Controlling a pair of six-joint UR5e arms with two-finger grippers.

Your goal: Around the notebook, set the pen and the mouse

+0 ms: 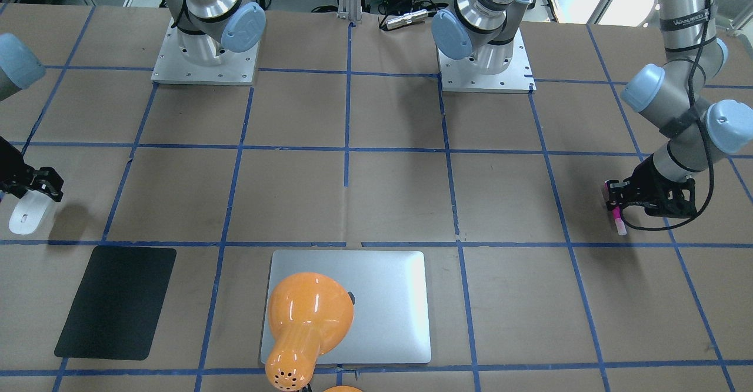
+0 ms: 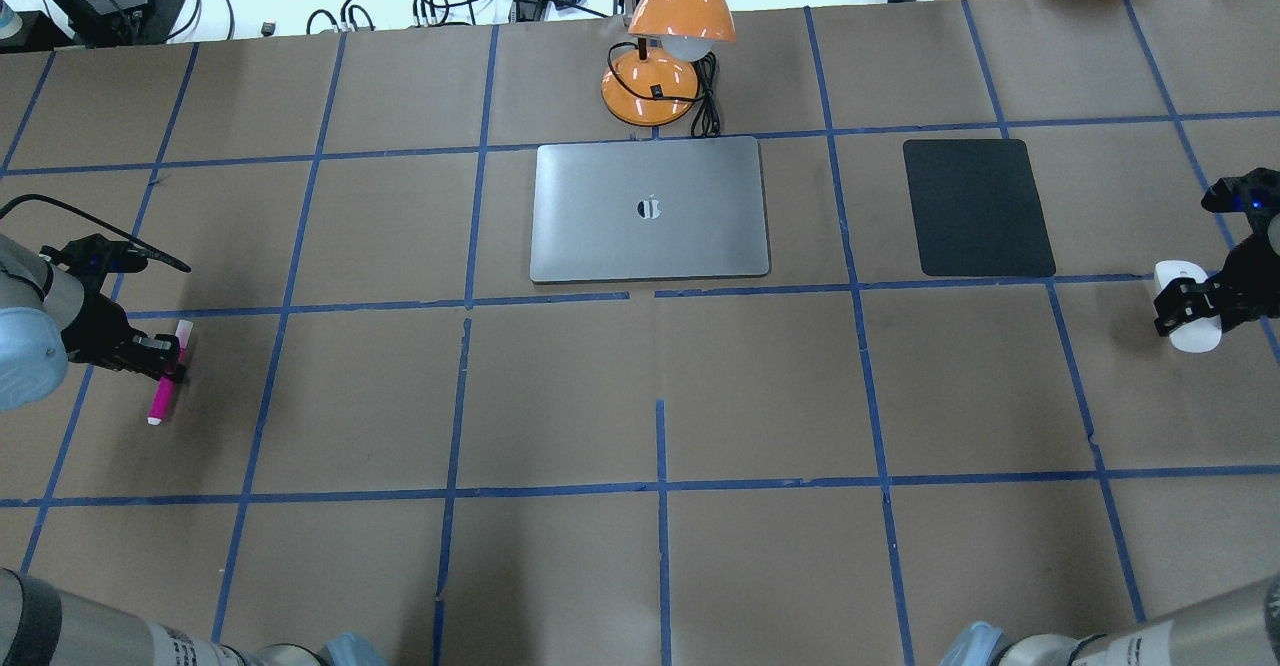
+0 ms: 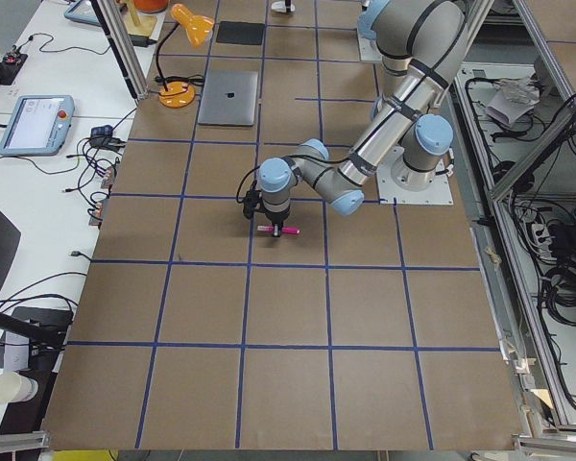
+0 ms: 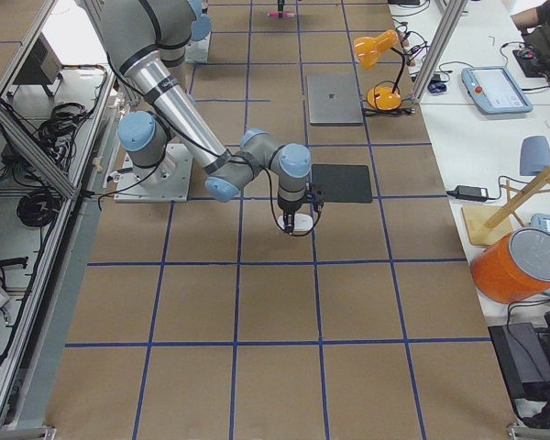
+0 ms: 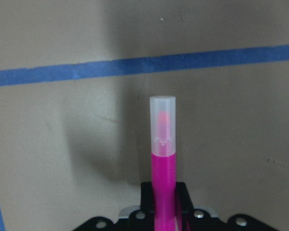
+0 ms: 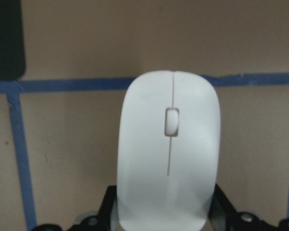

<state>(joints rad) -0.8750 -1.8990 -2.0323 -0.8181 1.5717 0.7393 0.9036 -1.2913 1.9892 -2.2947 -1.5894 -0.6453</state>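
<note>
The pen is held across its magenta barrel by the left gripper, whose fingers are closed against it. The whitish cap points away from the wrist. It is found near the table's left end, well apart from the notebook. Whether it rests on the paper or is raised cannot be told.

The mouse is clasped at its rear sides by the right gripper, the fingers drawn in against its flanks. It is placed near the table's right end, just past the black mat.

An orange tub with a grey lid is seen on the side bench, and its contents are hidden.

The table is covered in brown paper and divided into squares by blue tape lines. The notebook lies closed and flat toward the far edge. An orange desk lamp is set just beyond it, and the mat is laid to its right, with a gap between them. Cables are strewn on the white bench behind the table.

Several brown squares lie between each gripper and the notebook.
</note>
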